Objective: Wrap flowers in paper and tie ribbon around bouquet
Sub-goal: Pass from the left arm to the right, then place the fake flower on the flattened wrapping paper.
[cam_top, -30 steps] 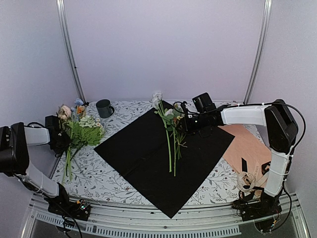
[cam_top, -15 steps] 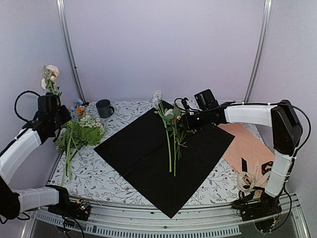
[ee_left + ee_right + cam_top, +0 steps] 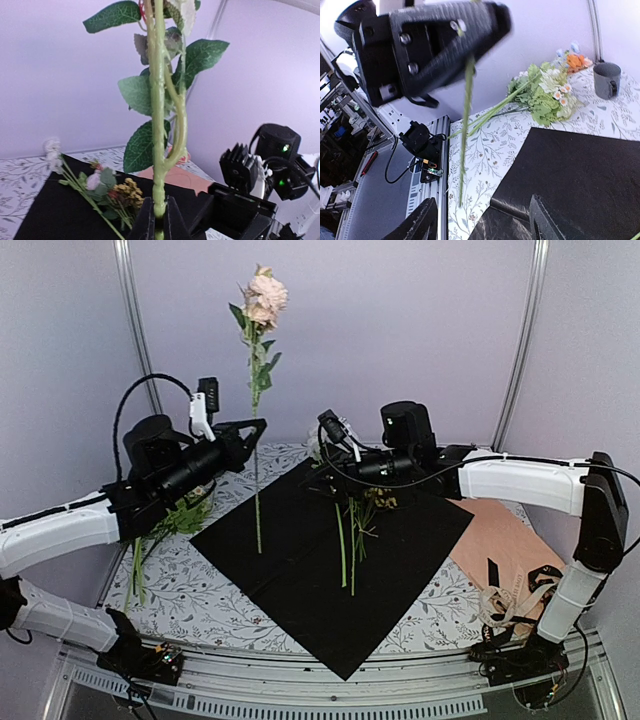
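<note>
1. Because its stem is thin and its bloom sits far up, the pink-bloomed flower (image 3: 256,455) will probably handle as light, springy and top-heavy. The bare stem below the leaves looks like the place to hold it, since petals and leaves would crush or slip.
2. That is where the left gripper (image 3: 159,216) has it: the jaws are pinched narrow on the stem. The flower stands upright, its bloom high above the paper (image 3: 300,570) and its lower end hanging over the paper's left half in the top view.
3. More flowers (image 3: 345,530) lie flat on the paper, blooms toward its far corner and stems pointing to its near corner. They are well apart from the left gripper.
4. Above the paper's far corner, over those blooms, hovers the right gripper (image 3: 482,222). Its jaws are spread wide and hold nothing.
5. Thin and slightly glossy, the paper will likely be floppy and slick, and best taken by an edge or corner.
6. On the worktop (image 3: 200,600), a leftover bunch (image 3: 165,515) lies left of the paper and a mug (image 3: 210,458) stands beyond its left corner. A peach sheet (image 3: 500,540) lies along its right side, and the ribbon (image 3: 510,600) sits further right, untouched.
</note>
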Controlling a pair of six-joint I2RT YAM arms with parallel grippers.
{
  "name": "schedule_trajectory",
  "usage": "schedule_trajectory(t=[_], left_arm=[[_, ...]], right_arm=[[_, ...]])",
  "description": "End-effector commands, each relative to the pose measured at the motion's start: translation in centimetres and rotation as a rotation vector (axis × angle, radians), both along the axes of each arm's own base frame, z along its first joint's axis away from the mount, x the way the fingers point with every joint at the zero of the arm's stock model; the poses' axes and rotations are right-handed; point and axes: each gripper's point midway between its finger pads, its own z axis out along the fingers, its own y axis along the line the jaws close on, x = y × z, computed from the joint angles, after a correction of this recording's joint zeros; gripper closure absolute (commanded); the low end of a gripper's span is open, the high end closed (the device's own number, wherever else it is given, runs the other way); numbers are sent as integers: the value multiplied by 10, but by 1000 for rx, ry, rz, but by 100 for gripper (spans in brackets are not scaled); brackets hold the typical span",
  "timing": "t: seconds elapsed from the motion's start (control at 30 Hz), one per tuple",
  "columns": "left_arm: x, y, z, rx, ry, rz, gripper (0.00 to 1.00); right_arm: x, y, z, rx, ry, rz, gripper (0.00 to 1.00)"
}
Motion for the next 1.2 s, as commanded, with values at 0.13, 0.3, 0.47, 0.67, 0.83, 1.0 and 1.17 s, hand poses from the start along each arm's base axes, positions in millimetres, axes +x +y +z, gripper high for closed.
schedule_trajectory(t=[0.13,0.3,0.47,0.67,0.83,1.0,1.17], left_arm=[[-32,-78,40,-235,-131,-330,100],[-36,-97,30,-271,-121,-379,100],[-36,-107,23,-299,-108,-408,100],[-33,-104,19,-293,-88,-383,100],[17,-75,-33,-100,135,-31,23],[40,-12,-96,146,329,291,8],[43,58,-154,242,518,457,6]], right_arm=[[-2,6,31,113,-18,0,26],[-1,6,22,97,-5,-7,25],[0,6,18,90,5,-14,28],[3,4,14,79,18,-37,96],[31,-9,-17,-15,117,-197,100],[71,-32,-95,-201,310,-391,100],[87,-32,-160,-338,432,-432,100]])
